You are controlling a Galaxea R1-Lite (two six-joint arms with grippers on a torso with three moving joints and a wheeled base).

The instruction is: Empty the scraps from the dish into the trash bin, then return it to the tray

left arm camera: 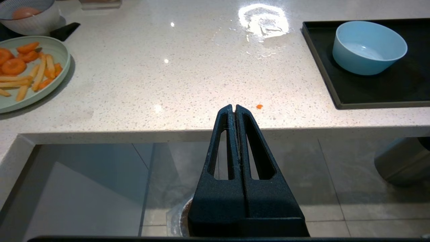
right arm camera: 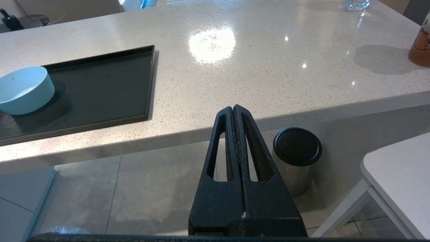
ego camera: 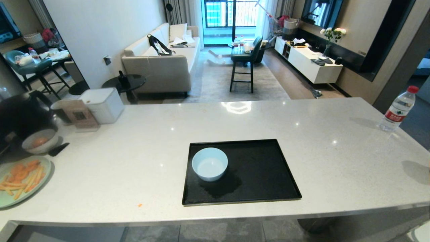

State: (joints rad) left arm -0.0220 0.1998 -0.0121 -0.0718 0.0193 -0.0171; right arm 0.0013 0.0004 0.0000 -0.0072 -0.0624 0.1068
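1. As seen from the head view, the dish (ego camera: 210, 164) stands upright and empty in the tray (ego camera: 262, 174), in its left half, on the pale surface (ego camera: 134, 168); neither arm appears. A green plate (ego camera: 6, 200) of carrot pieces lies at the far left.
2. From the left wrist view, the left gripper (left arm camera: 234, 107) points forward, its tips showing over the near edge of the surface, jaws pressed together, holding nothing.
3. From the right wrist view, the right gripper (right arm camera: 232, 108) points likewise, jaws closed and empty, near a steel cylinder (right arm camera: 295, 161) on the floor.
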